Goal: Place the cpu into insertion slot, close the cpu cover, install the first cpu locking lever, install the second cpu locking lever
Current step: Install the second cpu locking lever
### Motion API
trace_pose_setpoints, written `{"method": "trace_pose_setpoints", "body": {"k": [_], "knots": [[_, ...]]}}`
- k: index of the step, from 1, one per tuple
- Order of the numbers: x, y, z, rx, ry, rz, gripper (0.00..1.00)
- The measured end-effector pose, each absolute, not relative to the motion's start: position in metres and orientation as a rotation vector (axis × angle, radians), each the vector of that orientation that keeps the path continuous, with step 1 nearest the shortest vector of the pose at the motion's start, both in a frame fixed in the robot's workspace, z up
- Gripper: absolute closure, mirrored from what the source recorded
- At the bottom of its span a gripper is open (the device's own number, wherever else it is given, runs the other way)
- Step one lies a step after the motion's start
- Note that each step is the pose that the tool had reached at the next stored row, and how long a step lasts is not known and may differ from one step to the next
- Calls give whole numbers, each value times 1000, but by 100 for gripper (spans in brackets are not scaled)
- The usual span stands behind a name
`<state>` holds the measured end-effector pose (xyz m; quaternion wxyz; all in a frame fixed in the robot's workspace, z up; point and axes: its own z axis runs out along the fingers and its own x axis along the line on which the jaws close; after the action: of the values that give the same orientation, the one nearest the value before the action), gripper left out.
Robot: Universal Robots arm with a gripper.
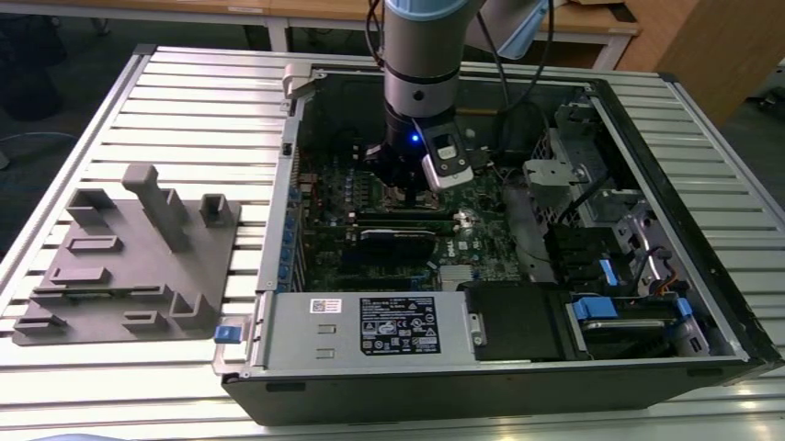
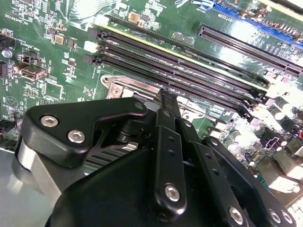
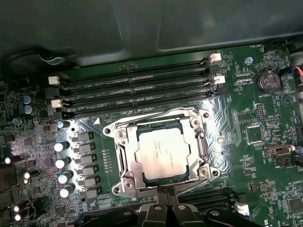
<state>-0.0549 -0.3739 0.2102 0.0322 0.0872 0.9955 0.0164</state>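
Silver-grey cpu seated flat in the insertion slot, framed by the thin metal cpu cover lying down over its edges; gripper poised low at the socket's rim beside the long black memory slots, fingers drawn narrow, nothing seen between them; green motherboard glinting around. Best handled, by judgement, with a slow, square press, keeping clear of the chip's dull square top.

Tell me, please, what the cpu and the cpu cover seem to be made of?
The cpu: apparently metal-topped, with a dull silver-grey matte face. The cpu cover: probably thin sheet metal, brighter silver, catching sharp glints along its frame edges.
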Motion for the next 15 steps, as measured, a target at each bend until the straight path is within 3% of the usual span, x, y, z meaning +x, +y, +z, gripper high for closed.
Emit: {"method": "trace_pose_setpoints", "body": {"k": [15], "knots": [[-67,-374,210,268,3061,51,89]]}}
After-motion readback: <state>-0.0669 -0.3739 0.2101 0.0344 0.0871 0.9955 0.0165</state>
